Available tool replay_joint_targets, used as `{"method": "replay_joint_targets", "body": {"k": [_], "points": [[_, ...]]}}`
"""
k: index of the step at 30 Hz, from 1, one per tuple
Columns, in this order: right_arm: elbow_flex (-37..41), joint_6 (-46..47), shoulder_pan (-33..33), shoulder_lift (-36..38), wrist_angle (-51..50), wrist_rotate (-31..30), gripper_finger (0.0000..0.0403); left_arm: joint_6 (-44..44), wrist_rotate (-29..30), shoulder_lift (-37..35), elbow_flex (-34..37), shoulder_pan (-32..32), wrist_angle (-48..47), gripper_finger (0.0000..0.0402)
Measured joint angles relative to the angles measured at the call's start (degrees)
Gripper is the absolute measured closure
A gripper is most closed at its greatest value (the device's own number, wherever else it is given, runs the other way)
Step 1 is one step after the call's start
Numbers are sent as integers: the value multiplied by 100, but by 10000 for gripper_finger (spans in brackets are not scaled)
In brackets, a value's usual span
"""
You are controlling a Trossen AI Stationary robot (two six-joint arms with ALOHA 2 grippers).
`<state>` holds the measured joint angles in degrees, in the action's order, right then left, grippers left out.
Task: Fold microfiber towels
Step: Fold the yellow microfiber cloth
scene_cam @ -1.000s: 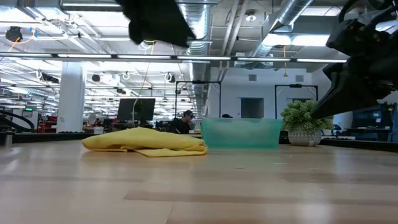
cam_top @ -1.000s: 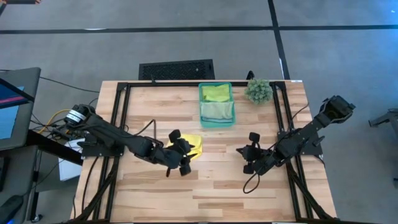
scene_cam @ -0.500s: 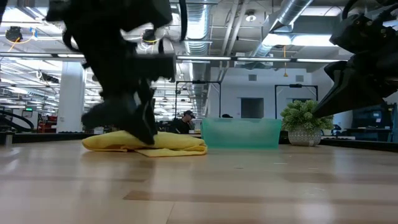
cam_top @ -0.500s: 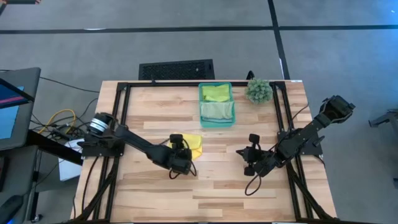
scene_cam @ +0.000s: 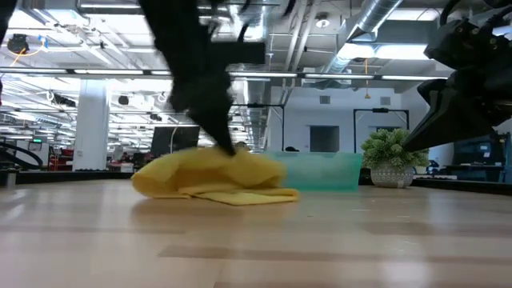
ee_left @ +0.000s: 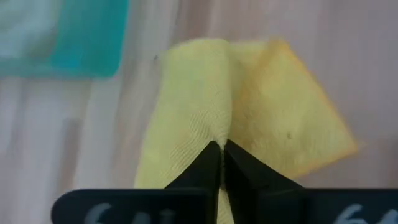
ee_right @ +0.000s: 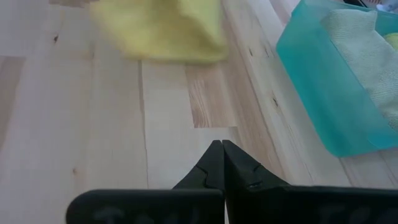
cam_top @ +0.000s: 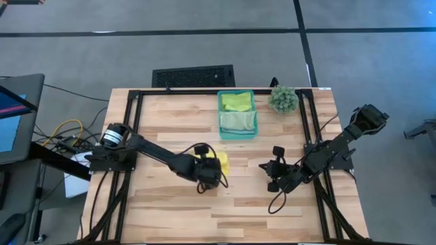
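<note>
Left gripper (ee_left: pixel 221 146): fingers pressed together, pinching a ridge of the yellow towel (ee_left: pixel 249 118) between the tips; cloth puckers up into the pinch, with one lobe falling to either side. In the high view the left gripper (cam_top: pixel 210 178) sits on the towel's edge farthest from the teal bin (cam_top: pixel 238 133), the yellow towel (cam_top: pixel 219 162) showing partly past the fingers on the bin side. Low view: towel (scene_cam: pixel 210 178) bunched and lifted into a hump under the dark fingers, its lower edge on the table (scene_cam: pixel 256 240), just in front of the bin (scene_cam: pixel 320 171). Left arm reaches in from the table's left edge, stretched low across the boards toward the towel. Right gripper (ee_right: pixel 222 149): fingers together, nothing between them, poised over bare wood; from its wrist view the yellow towel (ee_right: pixel 165 31) lies ahead and the bin wall (ee_right: pixel 317 93) to one side. High view puts the right gripper (cam_top: pixel 274 175) well apart from the towel, to the bin's near right. Bin holds a lime green towel (cam_top: pixel 236 101) at its far end and a pale green towel (cam_top: pixel 238 121) at its near end, both loosely laid. Small spiky plant (cam_top: pixel 283 99) stands just beside the bin, on its right, by the table's far edge.
</note>
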<state>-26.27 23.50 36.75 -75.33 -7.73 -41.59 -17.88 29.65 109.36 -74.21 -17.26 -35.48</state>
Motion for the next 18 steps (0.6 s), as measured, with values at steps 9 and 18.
{"method": "replay_joint_targets", "body": {"k": [9,18], "points": [[-1,1,4,0,0,123,390,-555,1458,-4,-1608,-587,104,398],[-1,1,2,0,0,125,390,-2109,1706,-14,-1143,-133,-319,393]]}}
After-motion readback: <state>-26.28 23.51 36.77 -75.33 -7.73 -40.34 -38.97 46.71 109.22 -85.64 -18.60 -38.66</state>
